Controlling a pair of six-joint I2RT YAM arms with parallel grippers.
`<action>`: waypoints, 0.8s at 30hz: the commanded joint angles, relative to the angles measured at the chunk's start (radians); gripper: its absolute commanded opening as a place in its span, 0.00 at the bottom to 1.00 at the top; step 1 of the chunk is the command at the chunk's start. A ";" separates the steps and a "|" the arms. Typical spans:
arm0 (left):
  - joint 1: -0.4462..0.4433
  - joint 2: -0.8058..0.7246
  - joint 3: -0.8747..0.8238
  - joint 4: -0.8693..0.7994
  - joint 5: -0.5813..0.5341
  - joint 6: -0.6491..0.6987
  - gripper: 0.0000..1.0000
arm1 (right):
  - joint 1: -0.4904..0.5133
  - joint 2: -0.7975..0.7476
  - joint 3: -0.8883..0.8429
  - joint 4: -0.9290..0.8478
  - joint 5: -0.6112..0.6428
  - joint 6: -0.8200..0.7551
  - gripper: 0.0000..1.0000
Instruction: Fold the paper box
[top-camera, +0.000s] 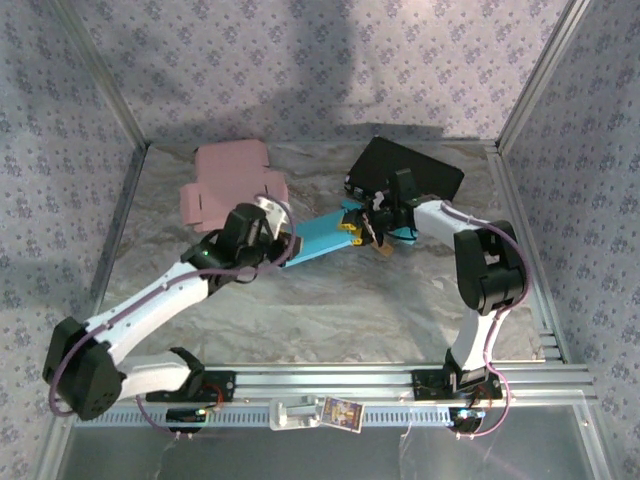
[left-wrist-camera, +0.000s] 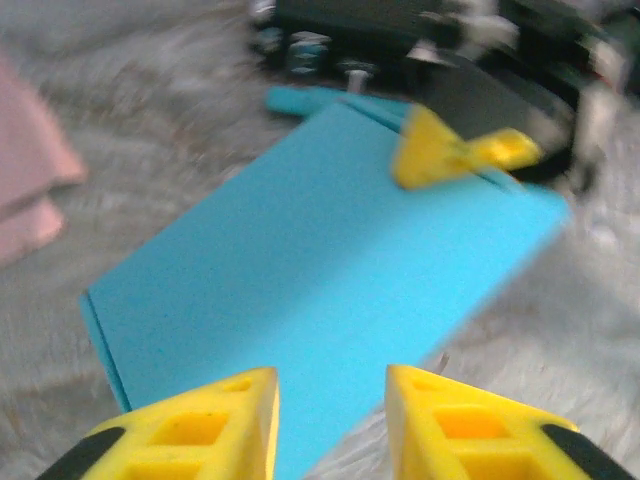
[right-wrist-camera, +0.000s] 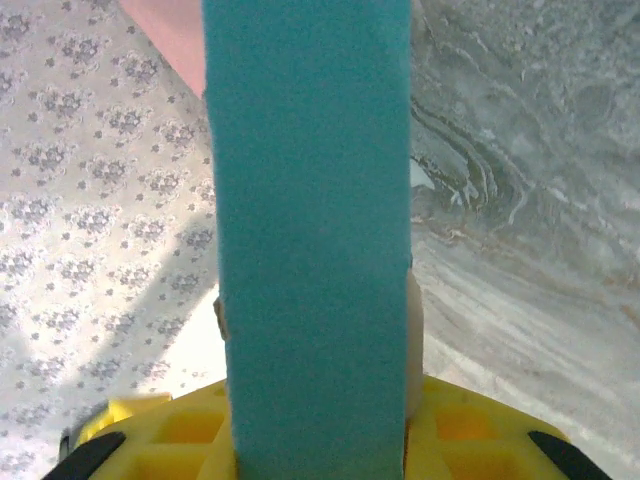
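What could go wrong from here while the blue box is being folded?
1. The left gripper stands open, short of the blue box. With the right gripper pinching only the far edge, the box may swing or sag.
2. That pinch looks narrow, so the panel could slip or crease off its fold line.
3. The black box lies close behind the right gripper and might get shoved.

Nothing legible appeared in any view: no words, brand, number or sign. At the bottom centre of the top view, a small printed card (top-camera: 342, 411) sat on the aluminium rail (top-camera: 400, 378) at the counter's near edge. Its print was too small to make out.
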 joint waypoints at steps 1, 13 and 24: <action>-0.098 -0.089 -0.061 0.004 -0.060 0.390 0.39 | -0.025 -0.061 0.040 -0.202 -0.040 0.075 0.23; -0.181 -0.025 -0.080 0.041 -0.256 0.731 0.53 | -0.083 -0.107 0.043 -0.571 -0.130 0.043 0.20; -0.188 0.019 -0.085 0.047 -0.094 0.733 0.54 | -0.095 -0.114 0.022 -0.599 -0.116 0.040 0.19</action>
